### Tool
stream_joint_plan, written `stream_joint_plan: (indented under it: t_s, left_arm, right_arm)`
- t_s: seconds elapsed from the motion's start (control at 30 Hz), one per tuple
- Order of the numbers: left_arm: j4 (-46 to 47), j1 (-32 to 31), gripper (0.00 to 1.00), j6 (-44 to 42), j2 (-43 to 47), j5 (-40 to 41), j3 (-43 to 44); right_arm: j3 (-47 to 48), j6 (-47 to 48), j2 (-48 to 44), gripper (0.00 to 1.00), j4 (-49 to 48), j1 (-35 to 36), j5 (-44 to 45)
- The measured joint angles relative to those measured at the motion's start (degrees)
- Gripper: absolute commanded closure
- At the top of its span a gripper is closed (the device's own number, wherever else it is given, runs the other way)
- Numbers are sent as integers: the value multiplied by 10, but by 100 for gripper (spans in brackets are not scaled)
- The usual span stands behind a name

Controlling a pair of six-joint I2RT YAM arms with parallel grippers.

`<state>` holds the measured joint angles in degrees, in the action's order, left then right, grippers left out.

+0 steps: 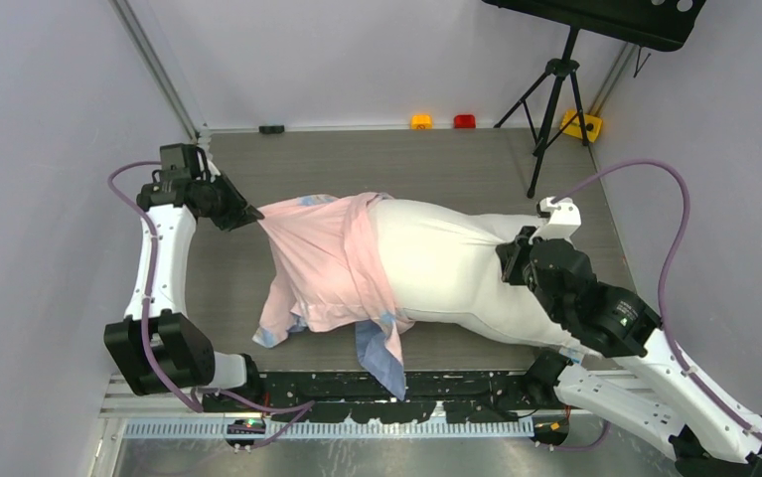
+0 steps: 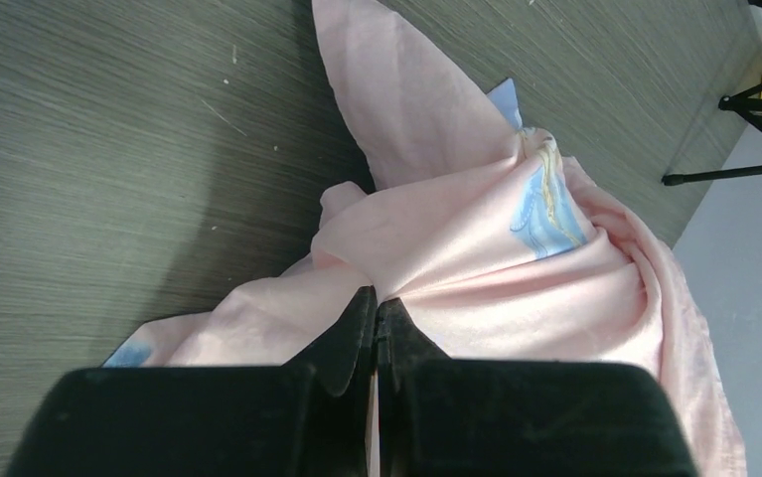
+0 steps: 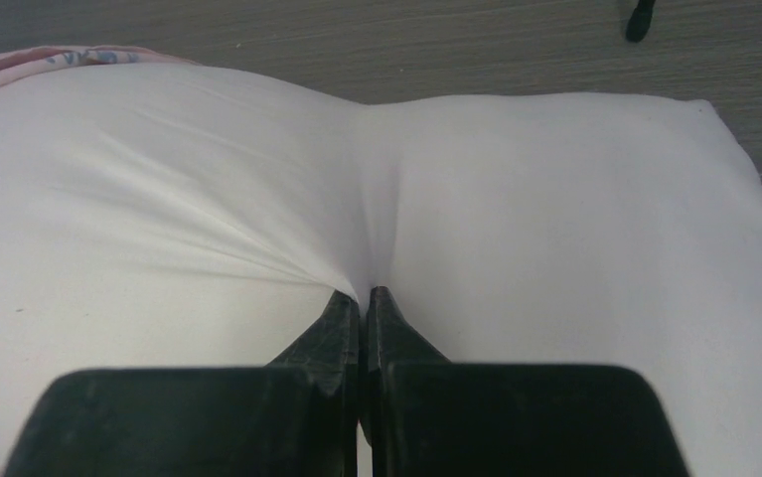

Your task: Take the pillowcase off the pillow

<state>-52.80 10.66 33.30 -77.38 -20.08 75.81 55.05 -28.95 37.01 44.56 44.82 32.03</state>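
The left jaws pinch a fold of the pillowcase (image 1: 322,263) bunched over the left end of the pillow (image 1: 456,268); the right jaws pinch bare pillow fabric near its right end. Pull the fold straight away from the pillow along the desk (image 1: 436,159), with the right side anchoring; the overlap seems short.

We see the pillowcase (image 1: 327,263) as thin pink cloth, softly sheened and finely wrinkled. The pillow (image 1: 446,268) is matt white cloth, smooth between its creases. The table (image 1: 436,164) looks like matt grey wood-grain laminate, finely streaked. The left gripper (image 2: 376,300) and right gripper (image 3: 365,296) read to us as matt black, slightly grainy; the arm shells (image 1: 163,258) are glossy white plastic.
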Motion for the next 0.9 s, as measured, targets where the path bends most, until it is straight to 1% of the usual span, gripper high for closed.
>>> stream_joint_plan:
  t_s: [0.13, 0.33, 0.43, 0.6, 0.67, 0.77, 0.83, 0.9]
  left_arm:
    - [-7, 0, 100, 4, -16, -3, 13]
    - [-9, 0, 100, 9, -16, 4, 25]
    - [-24, 0, 100, 21, -23, 33, 41]
    - [-54, 0, 100, 38, -59, 84, 82]
    - [-59, 0, 100, 42, -69, 115, 85]
    - [-75, 1, 100, 56, -72, 181, 85]
    - [-84, 9, 100, 67, -72, 251, 85]
    - [-79, 25, 100, 73, -72, 323, 85]
  right_arm:
    - [0, -13, -8, 100, 9, 1, 30]
    - [0, -3, -73, 100, -1, 2, 92]
    - [0, 20, -99, 100, -12, 2, 115]
    - [0, 46, -105, 100, -25, 2, 120]
    - [0, 48, -105, 100, -26, 2, 127]
    - [-1, 51, -113, 100, -31, 2, 147]
    - [-7, 58, -131, 100, -40, 1, 169]
    - [-10, 67, -150, 100, -42, -5, 211]
